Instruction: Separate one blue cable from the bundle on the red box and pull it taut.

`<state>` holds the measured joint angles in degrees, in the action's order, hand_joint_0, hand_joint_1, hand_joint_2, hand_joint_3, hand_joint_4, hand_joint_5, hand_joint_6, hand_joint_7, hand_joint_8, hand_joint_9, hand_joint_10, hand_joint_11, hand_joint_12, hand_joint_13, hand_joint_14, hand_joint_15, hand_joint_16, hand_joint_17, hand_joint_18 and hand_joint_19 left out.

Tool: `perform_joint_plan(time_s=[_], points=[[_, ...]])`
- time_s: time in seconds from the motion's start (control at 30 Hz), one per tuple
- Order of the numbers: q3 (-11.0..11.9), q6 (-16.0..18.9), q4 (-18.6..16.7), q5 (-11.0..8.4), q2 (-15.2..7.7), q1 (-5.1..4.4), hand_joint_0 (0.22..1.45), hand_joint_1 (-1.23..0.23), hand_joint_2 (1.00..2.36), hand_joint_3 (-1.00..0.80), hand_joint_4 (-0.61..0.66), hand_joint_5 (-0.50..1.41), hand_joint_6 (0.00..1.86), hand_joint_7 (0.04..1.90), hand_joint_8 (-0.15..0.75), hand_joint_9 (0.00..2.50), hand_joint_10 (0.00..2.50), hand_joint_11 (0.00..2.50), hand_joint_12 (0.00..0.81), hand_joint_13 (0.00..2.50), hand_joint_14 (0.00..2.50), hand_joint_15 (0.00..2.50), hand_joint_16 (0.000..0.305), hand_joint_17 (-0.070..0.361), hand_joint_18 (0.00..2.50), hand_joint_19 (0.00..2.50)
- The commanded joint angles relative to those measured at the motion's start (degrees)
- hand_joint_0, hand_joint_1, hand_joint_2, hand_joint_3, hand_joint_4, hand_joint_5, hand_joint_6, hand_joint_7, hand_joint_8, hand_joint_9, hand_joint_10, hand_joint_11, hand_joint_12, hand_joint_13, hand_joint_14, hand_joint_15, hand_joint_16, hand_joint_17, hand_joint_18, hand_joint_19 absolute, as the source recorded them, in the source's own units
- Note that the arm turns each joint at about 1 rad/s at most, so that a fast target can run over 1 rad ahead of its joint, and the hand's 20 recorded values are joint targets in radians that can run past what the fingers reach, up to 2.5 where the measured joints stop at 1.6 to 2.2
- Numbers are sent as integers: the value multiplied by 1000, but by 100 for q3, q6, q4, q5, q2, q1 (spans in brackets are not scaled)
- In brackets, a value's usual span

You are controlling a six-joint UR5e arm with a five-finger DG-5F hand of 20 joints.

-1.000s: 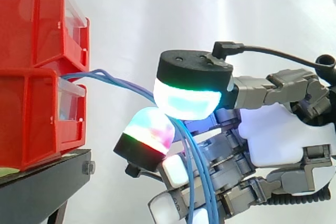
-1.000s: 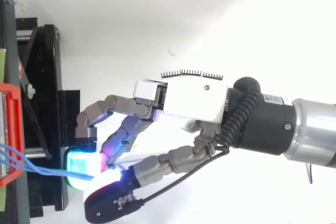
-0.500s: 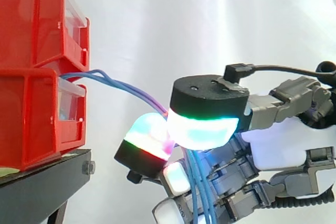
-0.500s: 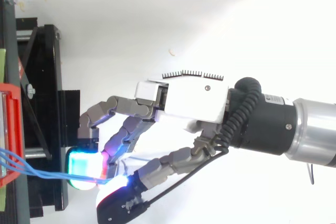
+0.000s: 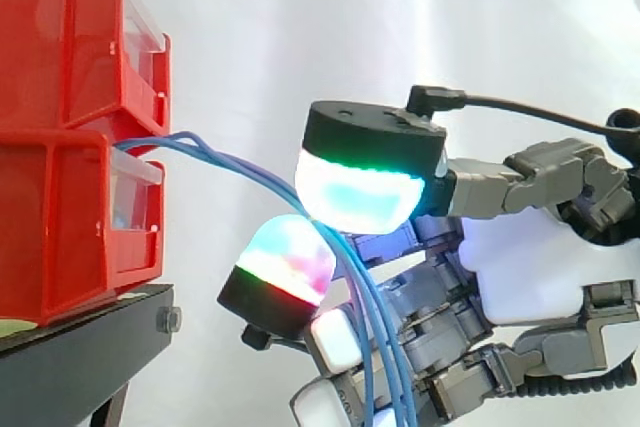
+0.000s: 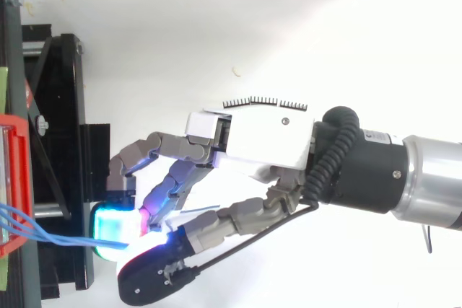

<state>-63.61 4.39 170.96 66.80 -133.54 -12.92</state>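
Note:
Several thin blue cables [image 5: 230, 159] leave the gap between the two stacked red bins [image 5: 60, 97] and arc to the right into my hand [image 5: 540, 267]. They pass between the thumb's cyan-green pad [image 5: 360, 187] above and a finger's multicoloured pad [image 5: 285, 262] below, then hang down in front of the other fingers. The thumb and that finger are curled toward each other, pinching the bundle. In the top view the cables [image 6: 43, 232] run from the bin's red edge [image 6: 14, 178] to the glowing pads of the hand [image 6: 253, 138]. I cannot tell whether one cable is apart from the others.
The bins rest on a black stand [image 5: 80, 347], whose frame [image 6: 65, 106] lies just left of the fingertips in the top view. A white curtain hangs behind. The arm enters from the right.
The thumb pad has swung back up and to the left after sliding right half a second ago. The cables arc much the same as then. The bins have not moved.

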Motion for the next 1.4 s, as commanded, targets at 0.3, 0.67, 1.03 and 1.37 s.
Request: perform_joint_plan(time_s=[0.3, 0.67, 1.03, 1.37], points=[[-2, 0, 8, 0, 3, 0, 695, -922, 1021, -129, 147, -211, 878, 1071, 293, 836, 15, 574, 340, 857, 14, 450, 54, 121, 696, 672], [-2, 0, -1, 0, -6, 0, 786, -928, 1022, -161, 154, -212, 879, 1055, 284, 805, 15, 568, 334, 843, 14, 442, 53, 120, 680, 685], [6, 9, 8, 0, -6, 0, 764, -955, 1005, -438, 161, -212, 876, 1049, 278, 790, 15, 570, 333, 836, 13, 430, 53, 120, 723, 639], [6, 9, 8, 0, 3, 0, 591, -772, 1000, -500, 204, -162, 841, 1133, 312, 924, 16, 582, 350, 874, 13, 451, 53, 118, 705, 683]])
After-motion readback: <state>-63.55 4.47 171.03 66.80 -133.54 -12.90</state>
